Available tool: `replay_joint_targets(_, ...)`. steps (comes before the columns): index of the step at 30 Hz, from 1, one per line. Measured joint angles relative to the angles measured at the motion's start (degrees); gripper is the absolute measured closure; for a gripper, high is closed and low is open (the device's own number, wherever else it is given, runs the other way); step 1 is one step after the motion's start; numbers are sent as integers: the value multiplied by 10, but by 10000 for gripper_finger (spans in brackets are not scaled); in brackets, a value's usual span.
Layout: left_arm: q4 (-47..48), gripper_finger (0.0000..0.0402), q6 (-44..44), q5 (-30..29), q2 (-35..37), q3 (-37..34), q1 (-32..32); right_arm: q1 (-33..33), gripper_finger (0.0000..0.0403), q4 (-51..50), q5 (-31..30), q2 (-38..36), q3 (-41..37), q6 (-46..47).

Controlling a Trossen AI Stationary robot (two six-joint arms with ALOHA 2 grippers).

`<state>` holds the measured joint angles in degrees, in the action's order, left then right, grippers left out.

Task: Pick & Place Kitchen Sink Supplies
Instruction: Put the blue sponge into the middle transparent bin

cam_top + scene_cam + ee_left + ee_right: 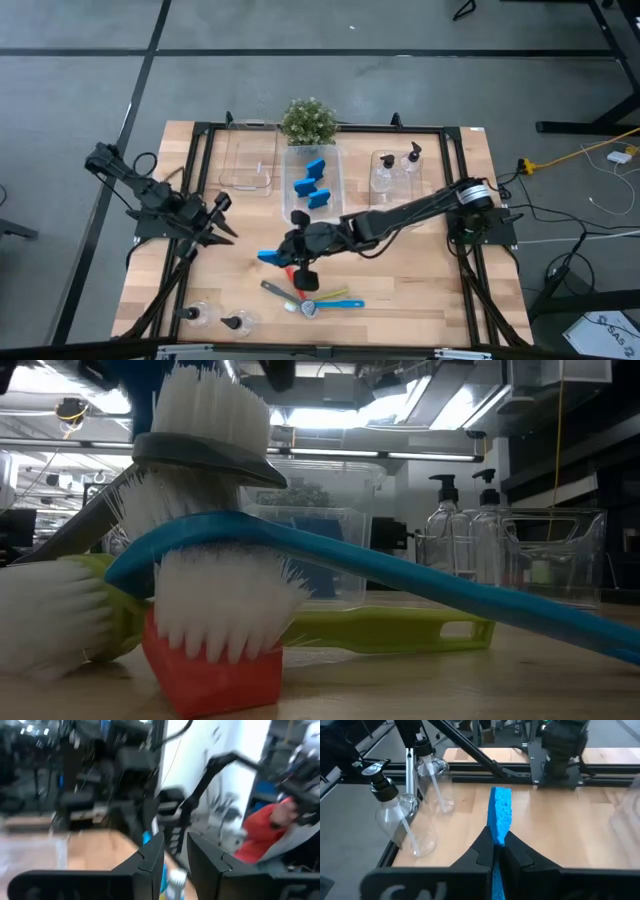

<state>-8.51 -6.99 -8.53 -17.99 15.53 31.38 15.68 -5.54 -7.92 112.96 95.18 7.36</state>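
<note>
The right end effector is clamped on a blue sponge, light and squashy, pinched flat across its faces, edge sticking forward beyond the fingertips.

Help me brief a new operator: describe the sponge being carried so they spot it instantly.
Start at the middle bin in front of the plant. The right gripper hangs nearer the table's front edge, shut on a blue sponge. It is the only sponge outside that bin.
</note>
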Motion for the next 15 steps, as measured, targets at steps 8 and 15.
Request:
replay_joint_targets(8,60,322,-8,-58,-122,36,0,-1,392,19,-34,11,0,11)
replay_joint_targets(15,71,322,-47,-83,-179,58,0,5,392,25,-108,11,0,-14)
